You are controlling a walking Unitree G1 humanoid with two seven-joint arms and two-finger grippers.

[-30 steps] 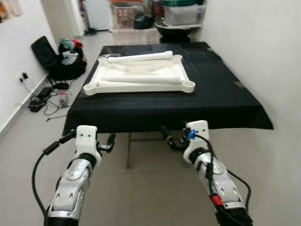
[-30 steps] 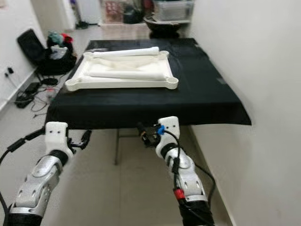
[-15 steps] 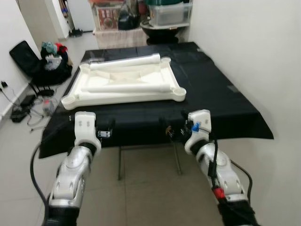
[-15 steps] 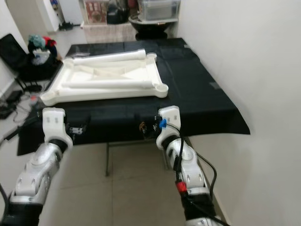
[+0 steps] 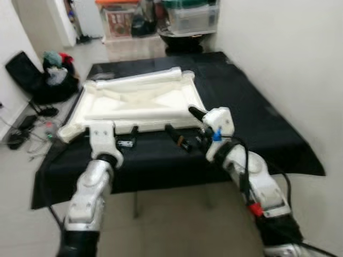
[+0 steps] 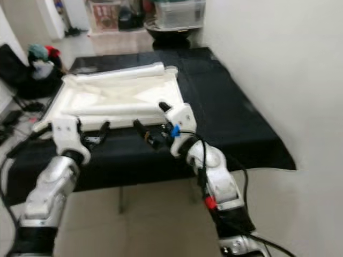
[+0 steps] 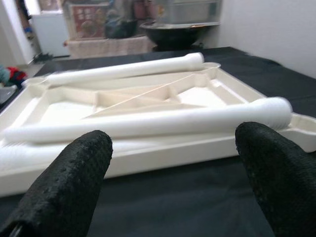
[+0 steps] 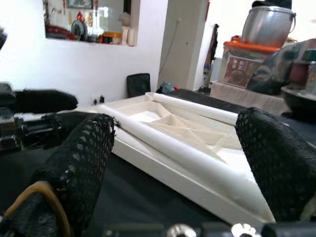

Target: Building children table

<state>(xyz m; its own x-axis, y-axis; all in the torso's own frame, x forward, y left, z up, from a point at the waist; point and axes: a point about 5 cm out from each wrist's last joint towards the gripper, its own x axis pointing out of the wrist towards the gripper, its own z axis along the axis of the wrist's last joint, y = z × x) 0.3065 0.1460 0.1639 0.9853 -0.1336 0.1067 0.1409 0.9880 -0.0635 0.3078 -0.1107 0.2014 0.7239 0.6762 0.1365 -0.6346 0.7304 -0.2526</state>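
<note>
The white tabletop panel is lying upside down on the black-covered worktop, ribs facing up, with two white leg tubes resting on it: one along the far edge, one nearer the robot. The left hand and right hand are hovering just before the panel's near edge, both spread wide and gripping nothing. The tubes look like light, stiff, smooth plastic (likely to roll), so pinching the near one mid-length seems safest.
</note>
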